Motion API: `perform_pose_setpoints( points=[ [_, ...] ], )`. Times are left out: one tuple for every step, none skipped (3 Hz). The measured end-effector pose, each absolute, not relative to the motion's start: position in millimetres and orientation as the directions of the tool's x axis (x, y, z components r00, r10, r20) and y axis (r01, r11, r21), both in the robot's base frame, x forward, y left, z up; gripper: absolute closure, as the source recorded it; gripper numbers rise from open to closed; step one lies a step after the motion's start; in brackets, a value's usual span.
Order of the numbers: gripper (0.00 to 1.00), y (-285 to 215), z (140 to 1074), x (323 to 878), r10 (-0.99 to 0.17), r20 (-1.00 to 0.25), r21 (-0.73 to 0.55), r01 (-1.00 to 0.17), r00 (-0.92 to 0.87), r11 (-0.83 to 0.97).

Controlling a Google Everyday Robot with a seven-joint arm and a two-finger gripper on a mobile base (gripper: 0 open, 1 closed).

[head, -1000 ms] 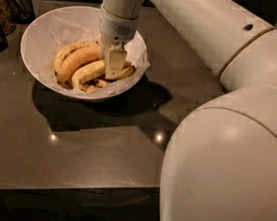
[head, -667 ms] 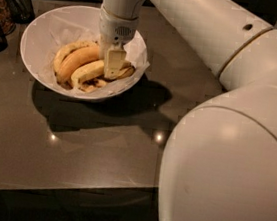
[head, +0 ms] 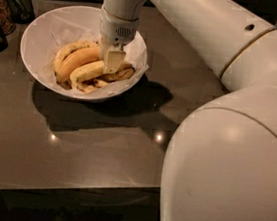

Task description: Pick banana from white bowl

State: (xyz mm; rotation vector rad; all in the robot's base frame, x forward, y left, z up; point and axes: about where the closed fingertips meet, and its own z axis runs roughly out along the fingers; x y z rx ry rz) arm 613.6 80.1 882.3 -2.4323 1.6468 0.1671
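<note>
The white bowl [head: 41,40], lined with crinkled white paper, stands at the back left of the dark table. Several bananas lie in it. The pale-yellow banana [head: 87,72] lies at the front of the bunch. A fatter orange-tan banana [head: 77,58] lies just behind it, and a brown-spotted one [head: 122,74] lies to the right. My gripper [head: 113,63] reaches straight down into the bowl and sits on the right part of the pale-yellow banana, hiding that end.
The robot's large white arm and body [head: 233,159] fill the right side of the view. Dark objects [head: 4,10] stand at the table's far left edge. The table's front edge [head: 68,187] runs below the bowl.
</note>
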Motion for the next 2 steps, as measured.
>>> perform_pose_setpoints(
  points=[
    [1.0, 80.2, 882.3, 613.6, -0.905, -0.204, -0.101, -0.928, 0.373, -0.36],
    [1.0, 80.2, 882.3, 613.6, -0.905, -0.204, -0.101, -0.928, 0.373, -0.36]
  ],
)
